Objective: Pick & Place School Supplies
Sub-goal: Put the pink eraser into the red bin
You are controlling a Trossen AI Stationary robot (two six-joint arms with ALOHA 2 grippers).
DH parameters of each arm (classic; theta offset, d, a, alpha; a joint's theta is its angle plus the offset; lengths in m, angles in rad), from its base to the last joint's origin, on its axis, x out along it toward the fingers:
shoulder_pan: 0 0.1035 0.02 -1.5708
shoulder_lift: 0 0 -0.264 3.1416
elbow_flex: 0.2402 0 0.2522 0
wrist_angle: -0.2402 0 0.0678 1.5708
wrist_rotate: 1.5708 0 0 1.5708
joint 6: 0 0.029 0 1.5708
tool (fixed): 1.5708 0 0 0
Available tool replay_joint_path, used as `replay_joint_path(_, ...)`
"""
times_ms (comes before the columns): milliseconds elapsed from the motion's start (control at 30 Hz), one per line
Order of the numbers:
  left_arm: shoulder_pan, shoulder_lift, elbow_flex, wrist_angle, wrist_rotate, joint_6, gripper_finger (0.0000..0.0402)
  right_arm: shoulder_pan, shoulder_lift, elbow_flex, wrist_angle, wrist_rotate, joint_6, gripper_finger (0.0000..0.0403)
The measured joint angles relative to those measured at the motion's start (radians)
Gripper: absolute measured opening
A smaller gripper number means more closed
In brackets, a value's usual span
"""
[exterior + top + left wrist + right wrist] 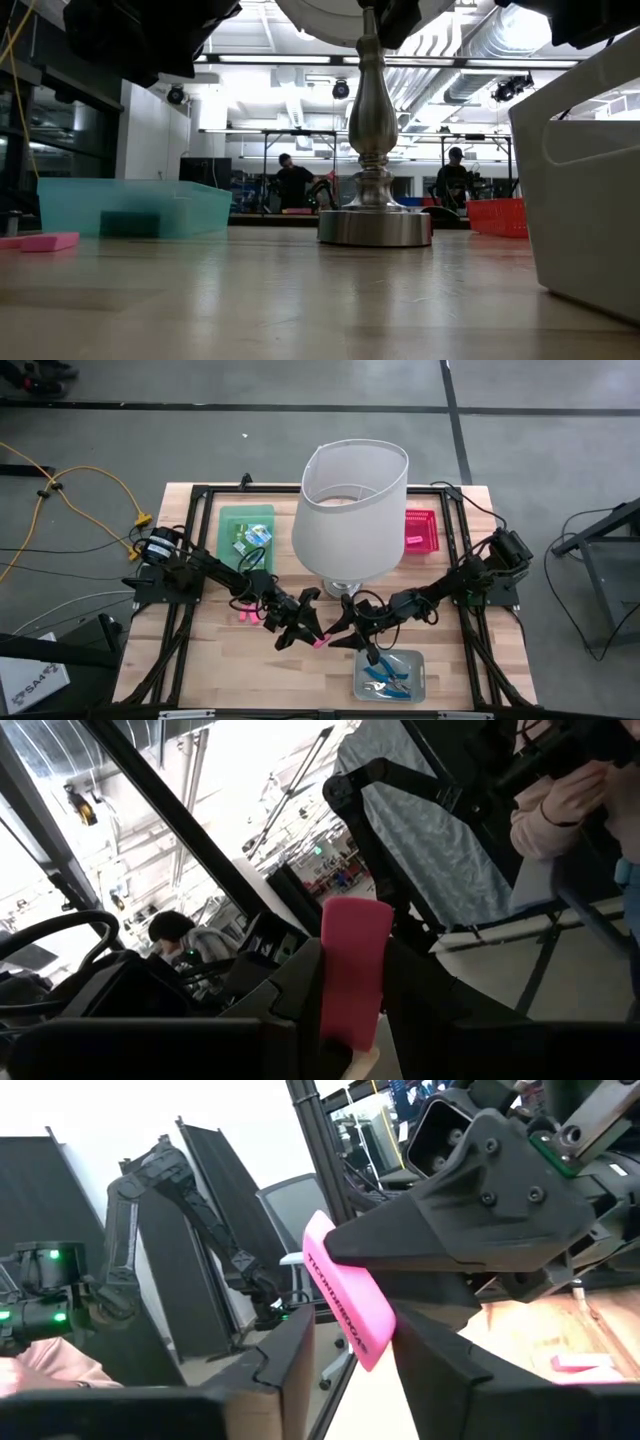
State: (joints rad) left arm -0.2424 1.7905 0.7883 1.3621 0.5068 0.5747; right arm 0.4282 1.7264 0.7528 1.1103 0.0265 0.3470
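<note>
The left hand (312, 628) is gripping a pink eraser (321, 642) in the air, just in front of the lamp's base (341, 589). The right hand (340, 628) is reaching in from the other side, its fingers (290, 1350) standing open around the same eraser without clamping it. More pink erasers (246, 615) are lying on the table (200, 660) left of the lamp, with pliers in the clear tray (390, 675) nearby.

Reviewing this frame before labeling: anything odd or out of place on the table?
A table lamp with a big white shade stands mid-table among the trays, hardly a school supply. Also, the left gripper holds a pink eraser in mid-air, and the right gripper faces it with fingers either side: looks like a handover.
</note>
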Motion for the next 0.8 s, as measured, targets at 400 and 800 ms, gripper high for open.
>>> replay_joint_path(400,-0.001,-0.001,0.001,0.000,0.003,0.000,0.0085,-0.003,0.000,0.000,-0.002,-0.020,-0.011,0.0023)
replay_joint_path(800,-0.001,-0.001,0.001,-0.001,0.002,-0.064,0.0099,-0.006,0.000,0.000,-0.006,-0.034,-0.011,0.0016)
